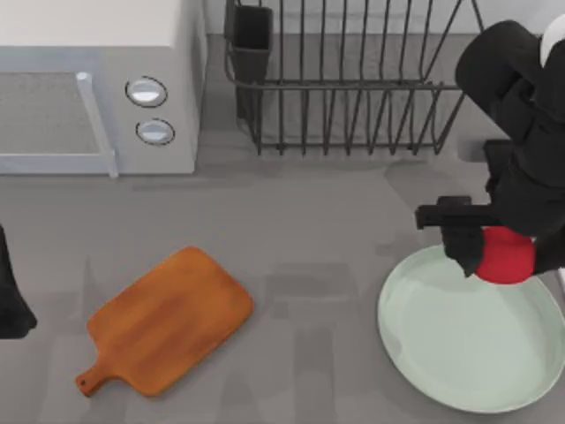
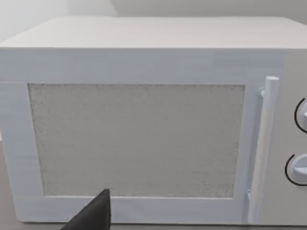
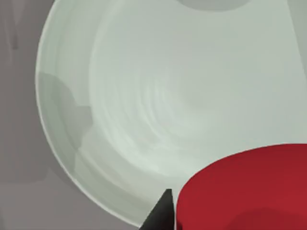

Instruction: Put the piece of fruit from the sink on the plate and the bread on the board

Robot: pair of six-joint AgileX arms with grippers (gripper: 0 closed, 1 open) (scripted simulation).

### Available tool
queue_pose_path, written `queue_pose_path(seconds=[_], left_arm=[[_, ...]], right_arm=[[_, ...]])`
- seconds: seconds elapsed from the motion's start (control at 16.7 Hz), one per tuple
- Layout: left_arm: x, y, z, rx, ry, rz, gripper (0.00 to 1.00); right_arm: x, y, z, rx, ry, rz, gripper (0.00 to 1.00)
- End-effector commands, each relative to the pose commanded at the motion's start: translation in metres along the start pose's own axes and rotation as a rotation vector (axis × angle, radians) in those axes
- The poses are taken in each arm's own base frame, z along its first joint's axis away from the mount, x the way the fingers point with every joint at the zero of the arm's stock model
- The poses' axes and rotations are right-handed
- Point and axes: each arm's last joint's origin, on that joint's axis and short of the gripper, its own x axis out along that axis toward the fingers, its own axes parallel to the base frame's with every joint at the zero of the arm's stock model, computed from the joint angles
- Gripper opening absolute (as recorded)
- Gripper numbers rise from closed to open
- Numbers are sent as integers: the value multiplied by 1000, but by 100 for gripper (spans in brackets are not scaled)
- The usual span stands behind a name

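Seen from above, a grey table (image 1: pixel 309 230) fills the frame. At the right edge, slightly below the middle, my right gripper (image 1: pixel 499 252) holds the piece of fruit (image 1: pixel 505 254), a single round glossy red ball. The dark fingers are pinched on it, one finger (image 1: pixel 461 252) visible on the fruit's left side, the black arm rising behind it toward the upper right corner. The fruit sits over the upper rim of the plate (image 1: pixel 441 353), toward the plate's right side. Whether fruit and plate touch cannot be told.

There is one plate, large, round and pale mint-green, filling the lower right of the frame. In the right wrist view the plate (image 3: pixel 144 96) spreads across most of the picture, with the red fruit (image 3: pixel 244 191) large in the lower right corner and a dark fingertip (image 3: pixel 160 213) just beside its left edge.

There is one board (image 1: pixel 168 322), orange-brown wood with a short handle, lying tilted in the lower left of the top view, well apart from the plate and bare on top.

One white microwave (image 1: pixel 97 84) with two round dials occupies the upper left. One dark wire dish rack (image 1: pixel 353 79) stands at the upper middle.

My left arm (image 1: pixel 11 296) rests at the far left edge, its gripper's state impossible to tell. The left wrist view faces the microwave (image 2: pixel 139 139) door.
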Motion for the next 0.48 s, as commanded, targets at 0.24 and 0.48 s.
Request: queue_pose_path(seconds=[0.24, 0.48], left_arm=[[0, 0, 0, 0, 0, 0, 100], [0, 0, 0, 0, 0, 0, 100]], right_arm=[[0, 0, 0, 0, 0, 0, 45], [0, 0, 0, 0, 0, 0, 75]])
